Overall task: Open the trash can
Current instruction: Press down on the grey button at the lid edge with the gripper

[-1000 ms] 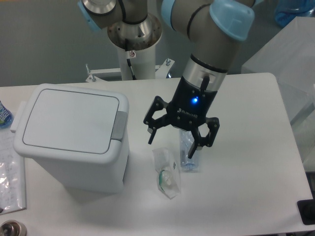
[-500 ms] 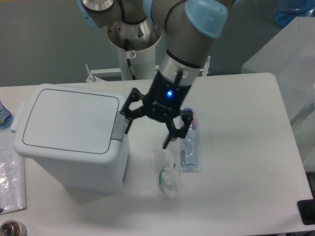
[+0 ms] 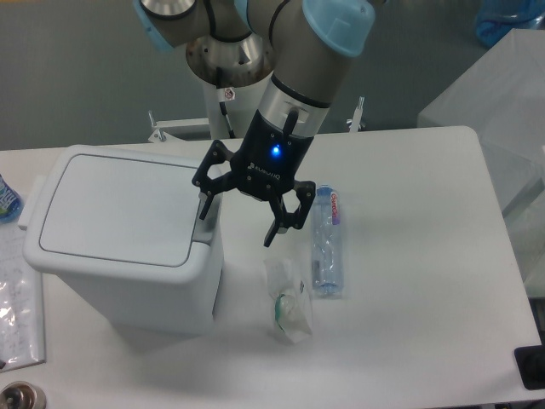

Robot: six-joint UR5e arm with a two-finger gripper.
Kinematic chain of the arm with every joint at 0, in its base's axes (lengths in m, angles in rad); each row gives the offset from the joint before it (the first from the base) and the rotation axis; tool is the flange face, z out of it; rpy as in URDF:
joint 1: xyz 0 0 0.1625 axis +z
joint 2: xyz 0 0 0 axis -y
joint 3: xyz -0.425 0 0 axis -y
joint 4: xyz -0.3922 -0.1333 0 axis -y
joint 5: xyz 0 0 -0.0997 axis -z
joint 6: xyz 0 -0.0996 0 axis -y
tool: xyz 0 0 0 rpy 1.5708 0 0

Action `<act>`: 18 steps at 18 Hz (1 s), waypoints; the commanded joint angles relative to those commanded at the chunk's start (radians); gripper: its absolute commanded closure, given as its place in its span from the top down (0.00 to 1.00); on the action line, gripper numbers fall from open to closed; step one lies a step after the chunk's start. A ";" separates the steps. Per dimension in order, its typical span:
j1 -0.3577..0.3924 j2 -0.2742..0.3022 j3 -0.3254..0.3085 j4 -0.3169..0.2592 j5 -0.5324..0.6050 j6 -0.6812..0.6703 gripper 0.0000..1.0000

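Note:
The trash can (image 3: 128,247) is a boxy white bin at the left of the table, its flat white lid (image 3: 119,209) shut. Its grey push-button tab (image 3: 206,223) sits on the right rim. My gripper (image 3: 237,223) is open and empty, pointing down. Its left fingertip (image 3: 204,206) hangs right over the grey tab, and whether it touches I cannot tell. Its right finger hangs beside the bin above the table.
A clear plastic bottle (image 3: 326,243) lies on the table right of the gripper. A small clear bag (image 3: 288,300) with something green inside lies in front of it. Papers in plastic (image 3: 17,294) lie left of the bin. A translucent box (image 3: 490,102) stands at the right.
My gripper has moved left, from above the bottle and bag to the bin's right rim over the grey tab. It stays open. The lid has not moved.

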 joint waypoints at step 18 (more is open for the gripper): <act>0.000 -0.009 -0.032 0.035 0.006 0.003 1.00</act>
